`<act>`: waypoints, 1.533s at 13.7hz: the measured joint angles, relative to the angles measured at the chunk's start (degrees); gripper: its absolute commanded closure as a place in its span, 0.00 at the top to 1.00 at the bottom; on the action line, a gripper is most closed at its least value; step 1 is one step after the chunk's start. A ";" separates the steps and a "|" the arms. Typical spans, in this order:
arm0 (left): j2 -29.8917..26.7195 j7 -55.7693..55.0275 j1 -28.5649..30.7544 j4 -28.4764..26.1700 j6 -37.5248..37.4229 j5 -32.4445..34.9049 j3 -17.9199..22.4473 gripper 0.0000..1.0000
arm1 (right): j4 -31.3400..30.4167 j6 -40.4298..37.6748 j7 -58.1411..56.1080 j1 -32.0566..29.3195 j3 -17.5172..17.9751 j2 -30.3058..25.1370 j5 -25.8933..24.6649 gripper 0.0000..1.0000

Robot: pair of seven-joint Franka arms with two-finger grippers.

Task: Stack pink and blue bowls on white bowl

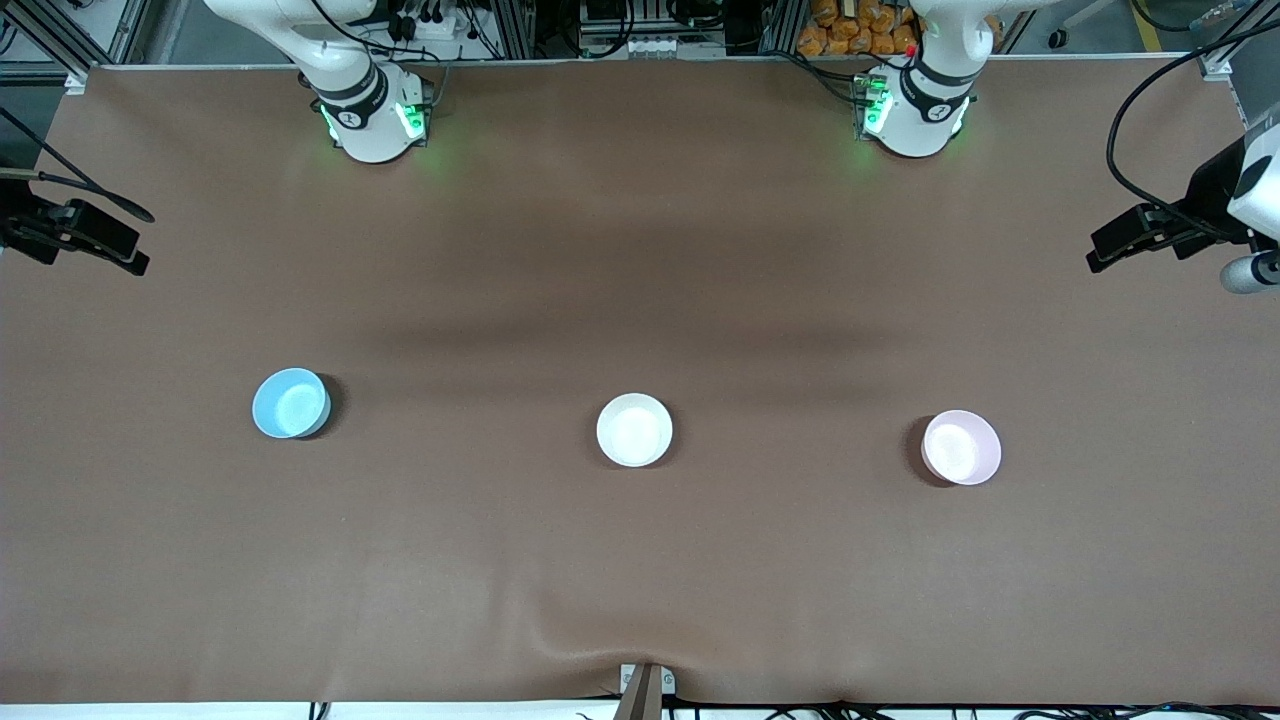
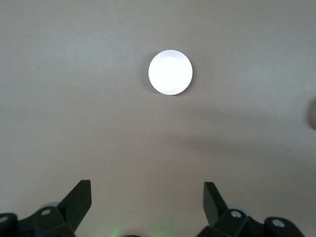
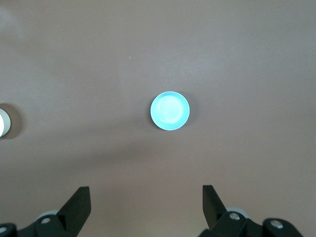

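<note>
Three bowls stand apart in a row on the brown table. The white bowl (image 1: 634,430) is in the middle. The sky blue bowl (image 1: 290,403) is toward the right arm's end and shows in the right wrist view (image 3: 170,110). The pale pink bowl (image 1: 961,447) is toward the left arm's end; in the left wrist view (image 2: 170,72) it looks washed-out white. My left gripper (image 2: 147,190) is open and empty, high over the table near the pink bowl. My right gripper (image 3: 146,195) is open and empty, high over the table near the blue bowl. Both grippers show in the front view.
The white bowl's edge shows in the right wrist view (image 3: 4,123). My black grippers stick in over both table ends (image 1: 80,235) (image 1: 1150,235). A clamp (image 1: 645,685) sits at the table edge nearest the front camera. The arm bases (image 1: 375,115) (image 1: 915,110) stand along the top.
</note>
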 measured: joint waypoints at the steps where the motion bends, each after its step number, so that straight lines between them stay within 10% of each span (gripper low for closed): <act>1: 0.00 0.11 0.06 -0.01 -0.01 0.00 0.05 1.00 | 0.00 0.00 0.00 0.00 0.00 0.00 0.00 1.00; 21: 0.11 0.43 1.17 -0.16 -0.04 0.08 0.08 1.00 | 0.00 -0.26 0.00 0.13 0.13 0.00 0.00 1.00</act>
